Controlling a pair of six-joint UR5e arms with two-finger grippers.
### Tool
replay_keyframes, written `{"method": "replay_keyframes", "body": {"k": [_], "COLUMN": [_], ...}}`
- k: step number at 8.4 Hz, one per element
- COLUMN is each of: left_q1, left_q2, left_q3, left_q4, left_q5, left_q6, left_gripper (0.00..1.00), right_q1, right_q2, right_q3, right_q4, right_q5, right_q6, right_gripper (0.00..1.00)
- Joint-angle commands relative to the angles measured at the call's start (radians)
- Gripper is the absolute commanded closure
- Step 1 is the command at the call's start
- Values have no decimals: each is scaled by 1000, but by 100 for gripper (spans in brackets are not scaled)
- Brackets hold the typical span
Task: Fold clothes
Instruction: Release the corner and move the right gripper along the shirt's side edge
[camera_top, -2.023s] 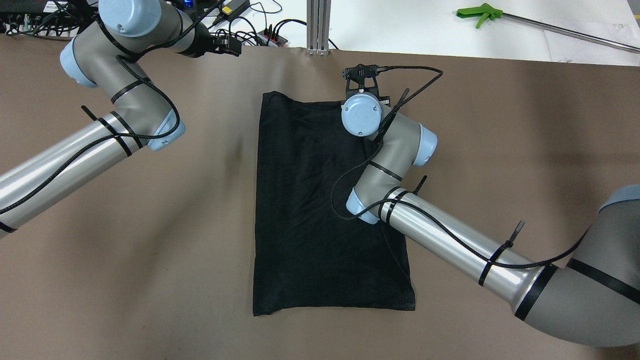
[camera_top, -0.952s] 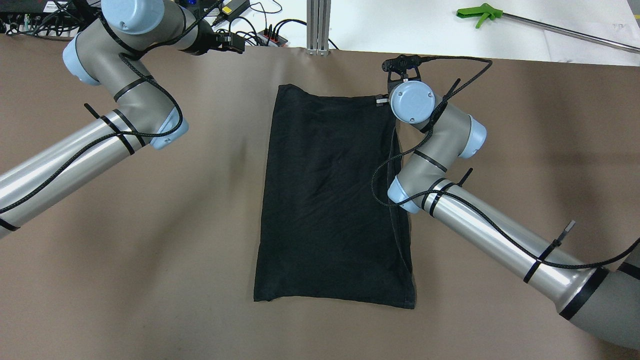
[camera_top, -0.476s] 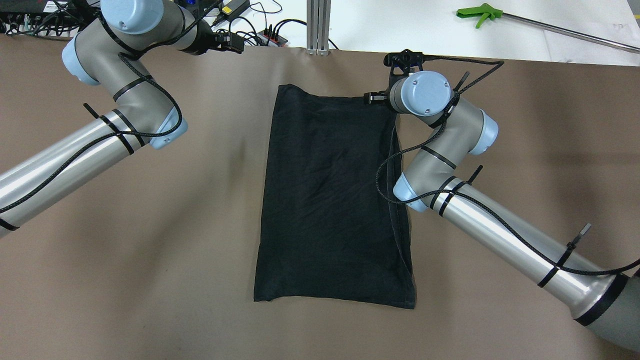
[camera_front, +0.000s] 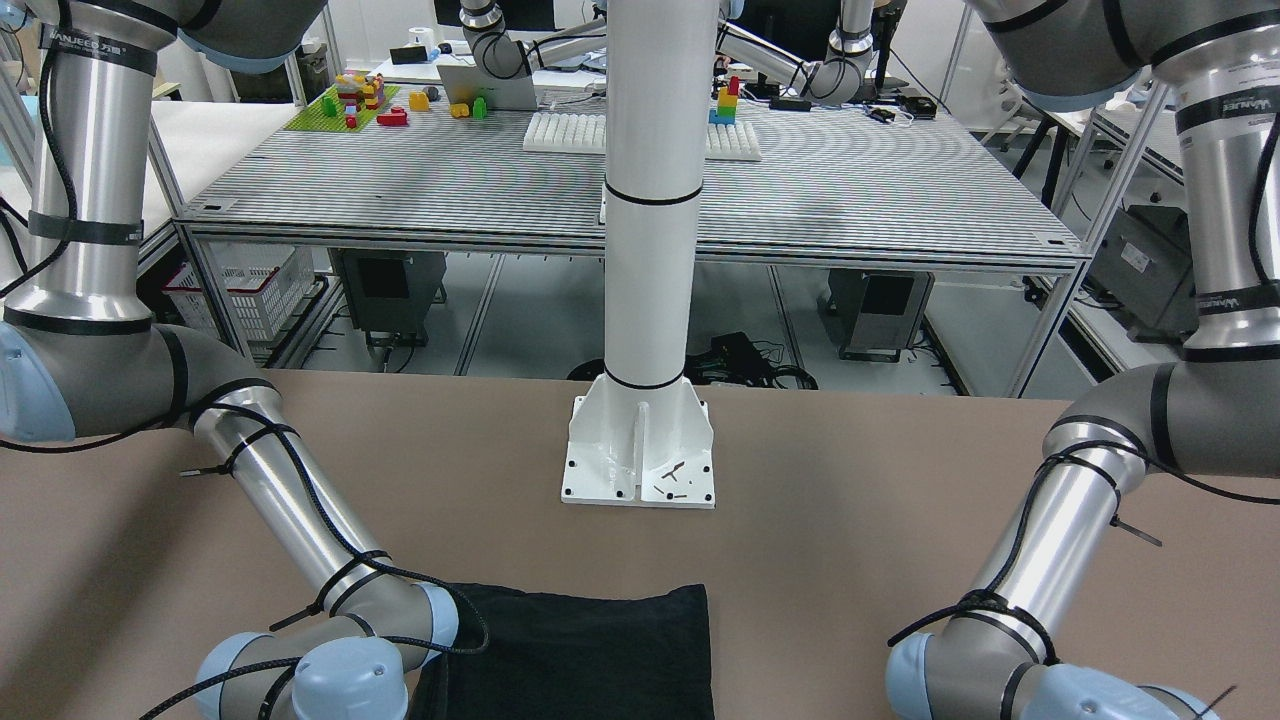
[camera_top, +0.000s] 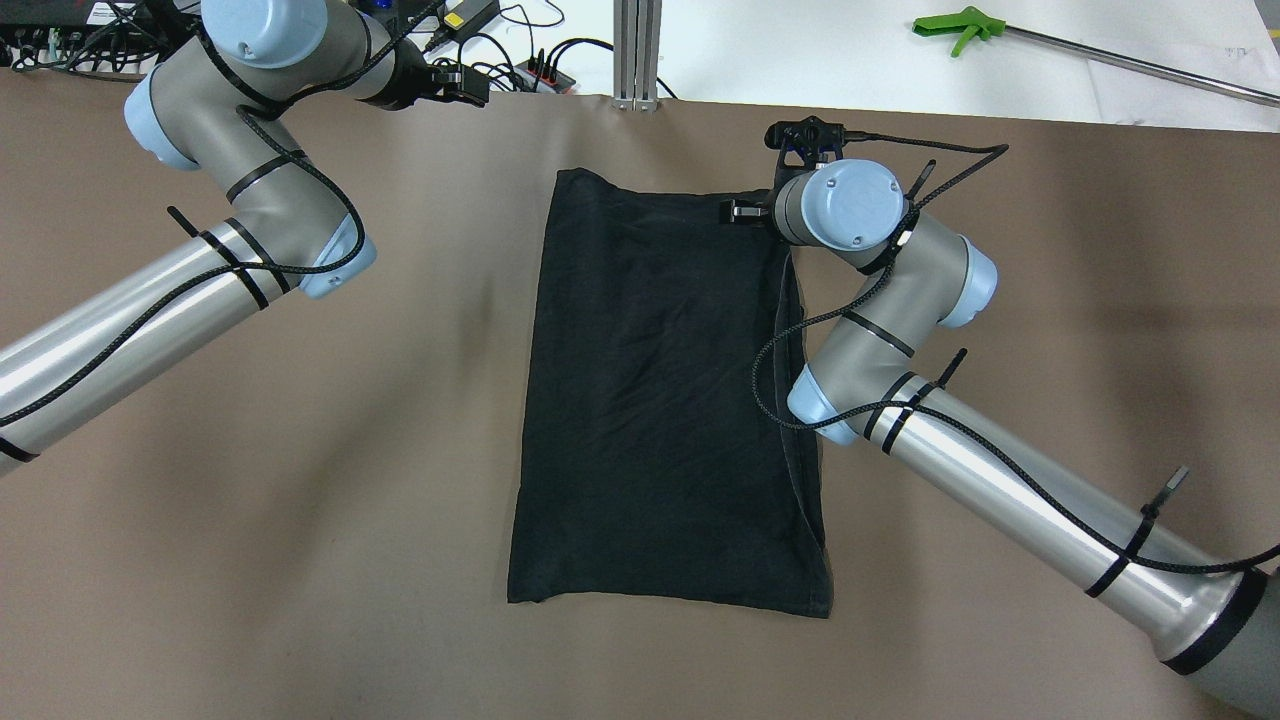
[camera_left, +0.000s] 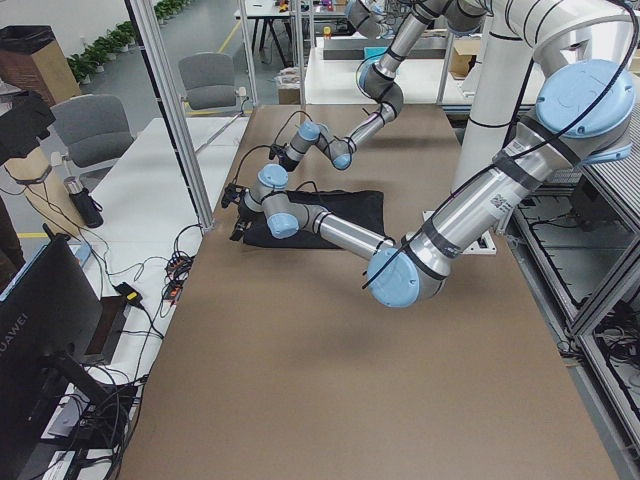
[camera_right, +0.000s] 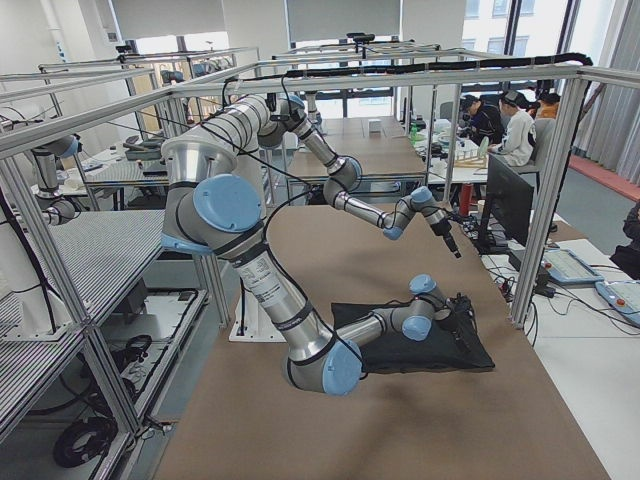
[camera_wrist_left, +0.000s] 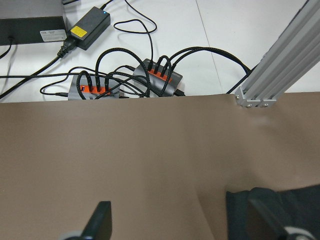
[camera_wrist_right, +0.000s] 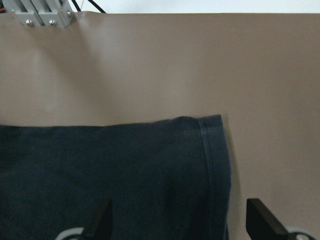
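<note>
- Cloth (camera_top: 660, 400) lies flat mid-counter (camera_top: 300, 550) in the overhead view, long side running top to bottom. Its right edge shows a second layer, so I judge one fold is done.
- Right jaws are spread and hold nothing, over the cloth's upper-right corner (camera_wrist_right: 210, 125). In the right wrist view the hem sits between the jaws, nearer the right-hand one.
- Left jaws are spread and empty, at the upper left of the overhead frame by the counter's far edge, apart from the cloth's upper-left corner (camera_top: 568, 182).
- Step in hand, my read: pinch the top corners for the cross fold.
- To do it well, I'd come straight down and catch both layers inside the hem, not just the top one. The right jaws are still well above the fabric, so I'd go slow.
- I'd bring the left jaws to their corner before lifting, else the top edge skews.
</note>
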Motion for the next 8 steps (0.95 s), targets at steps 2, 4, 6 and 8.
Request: {"method": "replay_keyframes", "body": {"k": [2,4,6,8], "left_q1": [0,2,2,2], "left_q2": [-3,-10,-13,-13], "left_q3": [0,0,0,-5], "left_q4": [0,0,1,0], "left_q5": [0,1,1,0], "left_q6": [-2,-3,-3,-3], "left_gripper": [5,5,5,5], "right_q1": [-28,-28,-28,-25], "right_q2": [-98,-123,-158,-178], "right_q3": [87,97,103,105], "right_q4": [-87,-118,-115,-113], "right_q5": [2,9,9,12], "right_q6": [6,-6,-9,-27], "right_gripper": [6,7,7,7]}}
